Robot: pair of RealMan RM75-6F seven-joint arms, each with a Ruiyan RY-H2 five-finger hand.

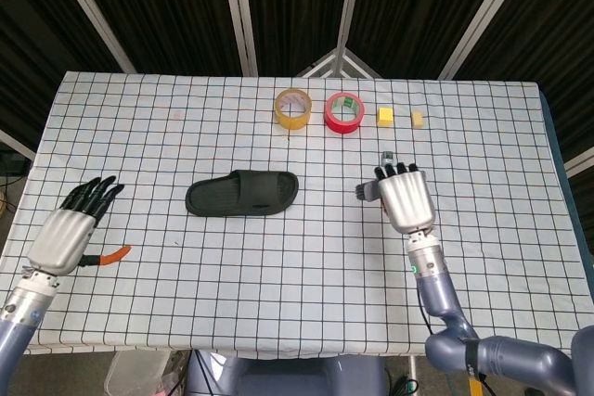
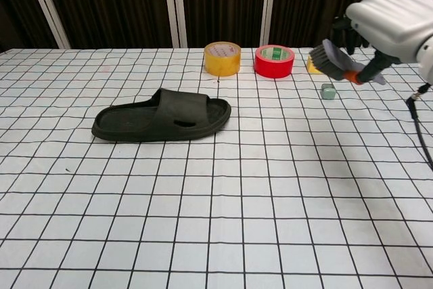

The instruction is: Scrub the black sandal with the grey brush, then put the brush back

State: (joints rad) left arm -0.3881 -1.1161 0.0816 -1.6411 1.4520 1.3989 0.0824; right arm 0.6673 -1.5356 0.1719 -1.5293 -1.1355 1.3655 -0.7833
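Observation:
The black sandal (image 1: pixel 243 194) (image 2: pixel 164 116) lies alone on the checked cloth, left of the table's middle. To the sandal's right, my right hand (image 1: pixel 406 199) (image 2: pixel 392 21) is raised above the cloth and grips the grey brush (image 2: pixel 333 60) (image 1: pixel 365 192), bristles pointing left. My left hand (image 1: pixel 72 229) hangs near the table's left edge, far from the sandal, with its fingers spread and nothing in them. The chest view does not show the left hand.
At the back stand a yellow tape roll (image 1: pixel 294 108) (image 2: pixel 222 57) and a red tape roll (image 1: pixel 343 112) (image 2: pixel 274 61). Two yellow blocks (image 1: pixel 385 117) (image 1: pixel 418 119) lie to their right. A small green block (image 2: pixel 328 91) sits just below the brush.

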